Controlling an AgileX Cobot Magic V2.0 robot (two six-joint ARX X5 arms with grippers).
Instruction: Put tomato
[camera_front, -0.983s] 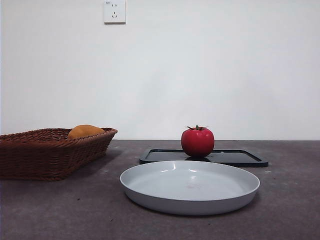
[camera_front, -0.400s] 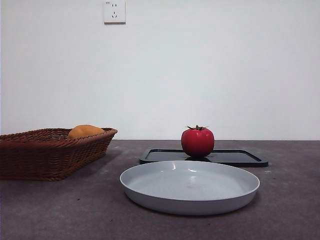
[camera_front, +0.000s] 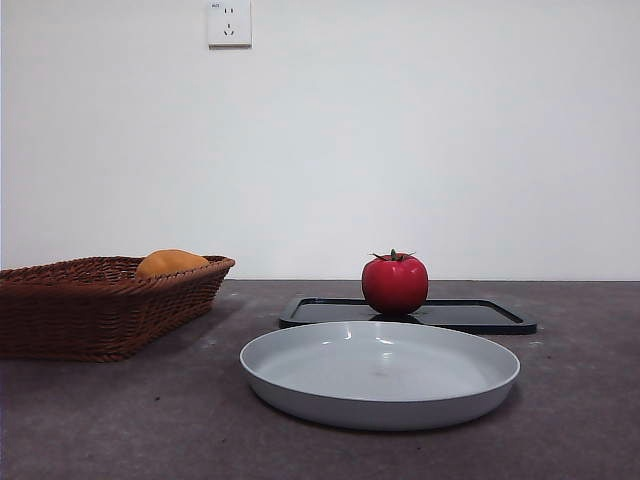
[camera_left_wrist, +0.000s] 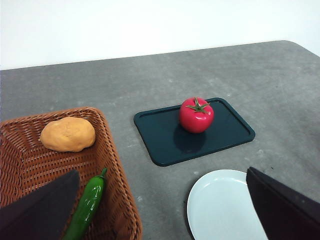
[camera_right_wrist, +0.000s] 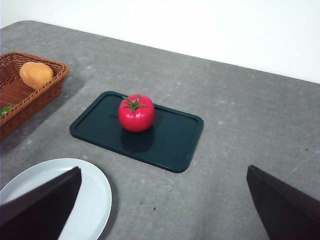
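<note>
The glossy red tomato (camera_front: 395, 283) with a green calyx stands upright on a dark tray (camera_front: 470, 316) behind the grey plate (camera_front: 380, 372). The left wrist view shows the tomato (camera_left_wrist: 196, 114) on the tray (camera_left_wrist: 225, 132), well ahead of my left gripper (camera_left_wrist: 160, 210), whose jaws stand wide apart and hold nothing. In the right wrist view the tomato (camera_right_wrist: 136, 112) sits on the tray (camera_right_wrist: 170, 142), far from my right gripper (camera_right_wrist: 160, 212), which is open and holds nothing. Neither gripper shows in the front view.
A wicker basket (camera_front: 95, 305) at the left holds an orange rounded fruit (camera_front: 170, 263) and, in the left wrist view, a green pepper (camera_left_wrist: 88, 205). A wall with a socket (camera_front: 229, 23) rises behind the table.
</note>
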